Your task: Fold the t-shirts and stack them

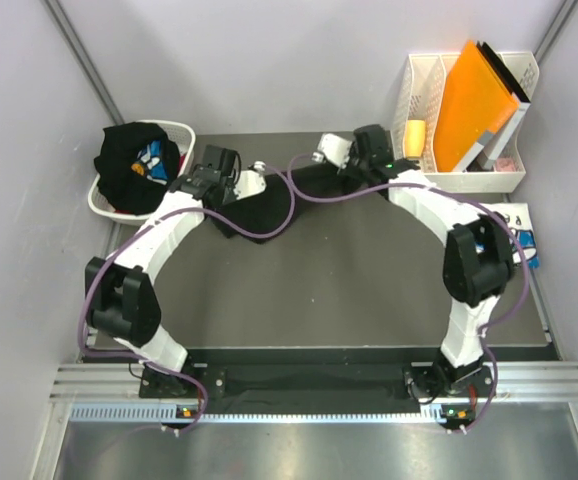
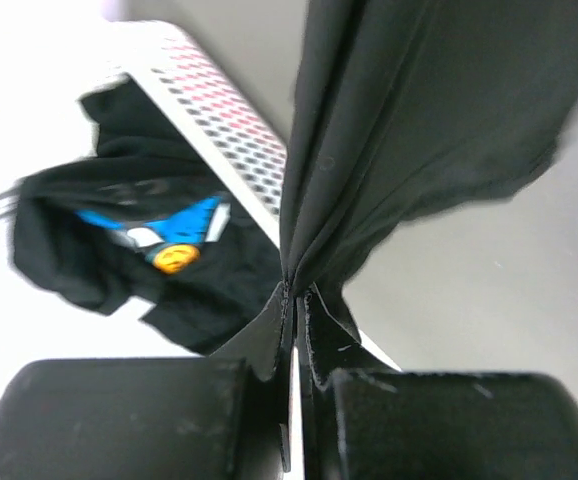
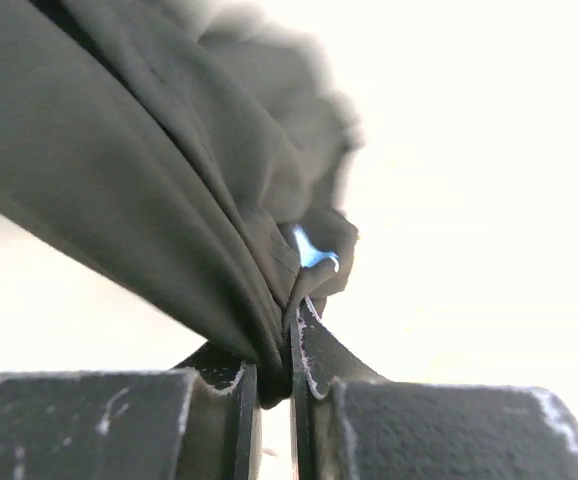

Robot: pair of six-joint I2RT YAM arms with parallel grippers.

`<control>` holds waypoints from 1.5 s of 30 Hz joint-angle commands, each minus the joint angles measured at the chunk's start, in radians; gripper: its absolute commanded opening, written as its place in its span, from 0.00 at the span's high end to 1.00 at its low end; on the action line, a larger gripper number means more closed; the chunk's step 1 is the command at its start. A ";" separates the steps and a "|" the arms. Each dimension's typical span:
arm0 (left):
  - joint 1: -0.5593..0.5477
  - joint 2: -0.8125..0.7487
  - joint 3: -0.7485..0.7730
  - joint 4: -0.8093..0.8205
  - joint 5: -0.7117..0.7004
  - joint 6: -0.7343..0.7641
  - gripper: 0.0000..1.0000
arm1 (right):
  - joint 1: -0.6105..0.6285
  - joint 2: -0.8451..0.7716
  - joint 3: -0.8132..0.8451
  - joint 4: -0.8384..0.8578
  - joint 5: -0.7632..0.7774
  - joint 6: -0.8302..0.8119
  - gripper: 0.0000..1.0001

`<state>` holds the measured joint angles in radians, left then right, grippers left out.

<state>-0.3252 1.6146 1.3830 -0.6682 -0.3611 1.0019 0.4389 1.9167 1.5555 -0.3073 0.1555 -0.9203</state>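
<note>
**Top view with both wrist views.** Your left pincer (image 2: 294, 315) is clamped shut on a gathered edge of a soft black cotton t-shirt (image 1: 274, 207). Your right pincer (image 3: 291, 345) is likewise closed on a bunched fold of the same garment, where a small patch of blue shows just above the jaws. Between the two pincers the shirt sags over the far part of the dark grey bench (image 1: 349, 290); whether its lowest part touches the bench cannot be told. A second black t-shirt (image 1: 129, 165), printed in blue, lies crumpled in the white perforated laundry basket (image 1: 184, 128) at far left. A folded white t-shirt (image 1: 522, 222) with blue print lies at the bench's right edge, partly hidden by your right arm. An orange folder (image 1: 474, 95) stands in the white file rack (image 1: 416, 90) at far right.
</note>
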 commanded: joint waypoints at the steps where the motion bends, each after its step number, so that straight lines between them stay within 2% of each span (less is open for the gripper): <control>1: 0.011 -0.120 -0.039 0.240 -0.062 0.044 1.00 | -0.052 -0.154 0.084 0.070 0.110 -0.035 1.00; 5: 0.012 -0.170 -0.076 0.355 -0.064 0.090 1.00 | -0.058 -0.225 0.064 0.036 0.099 -0.071 1.00; 13: 0.014 -0.209 -0.101 0.522 -0.127 0.161 1.00 | -0.081 -0.398 0.074 -0.272 -0.117 -0.237 1.00; 17: 0.021 -0.217 -0.131 0.704 -0.200 0.204 1.00 | -0.112 -0.470 0.072 -0.360 -0.238 -0.342 1.00; 18: 0.025 -0.211 -0.139 0.801 -0.217 0.228 1.00 | -0.120 -0.502 0.063 -0.365 -0.255 -0.360 1.00; 20: 0.038 -0.199 -0.134 0.872 -0.265 0.244 1.00 | -0.132 -0.534 0.038 -0.327 -0.281 -0.390 1.00; 21: 0.044 -0.184 -0.116 0.924 -0.281 0.253 1.00 | -0.134 -0.576 -0.009 -0.206 -0.278 -0.382 1.00; 24: 0.072 -0.154 -0.047 0.935 -0.314 0.228 1.00 | -0.138 -0.642 -0.103 0.126 -0.215 -0.295 1.00; 26: 0.089 -0.144 -0.015 0.918 -0.317 0.213 1.00 | -0.147 -0.636 -0.092 0.209 -0.164 -0.258 1.00; 29: 0.095 -0.134 0.028 0.920 -0.311 0.219 1.00 | -0.183 -0.555 0.030 0.156 -0.159 -0.218 1.00; 32: 0.101 -0.124 0.045 0.941 -0.302 0.247 1.00 | -0.206 -0.493 0.153 -0.033 -0.183 -0.235 1.00; 33: 0.103 -0.121 0.050 0.950 -0.299 0.251 1.00 | -0.206 -0.481 0.187 -0.152 -0.188 -0.285 0.96; 34: 0.107 -0.117 0.054 0.955 -0.296 0.254 1.00 | -0.204 -0.473 0.187 -0.186 -0.189 -0.293 0.87; 35: 0.109 -0.114 0.063 0.952 -0.294 0.254 1.00 | -0.204 -0.470 0.184 -0.231 -0.195 -0.289 0.63; 36: 0.112 -0.113 0.068 0.953 -0.295 0.254 1.00 | -0.203 -0.469 0.176 -0.252 -0.201 -0.292 0.24; 37: 0.115 -0.113 0.070 0.957 -0.295 0.257 1.00 | -0.203 -0.469 0.170 -0.268 -0.217 -0.287 0.20; 39: 0.120 -0.108 0.074 0.969 -0.297 0.267 1.00 | -0.201 -0.470 0.158 -0.296 -0.229 -0.272 0.18; 45: 0.133 -0.084 0.114 0.992 -0.295 0.290 1.00 | -0.206 -0.453 0.158 -0.309 -0.235 -0.223 0.15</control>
<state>-0.1932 1.5234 1.4178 0.2279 -0.6186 1.2678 0.2352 1.4601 1.6840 -0.5930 -0.0811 -1.1809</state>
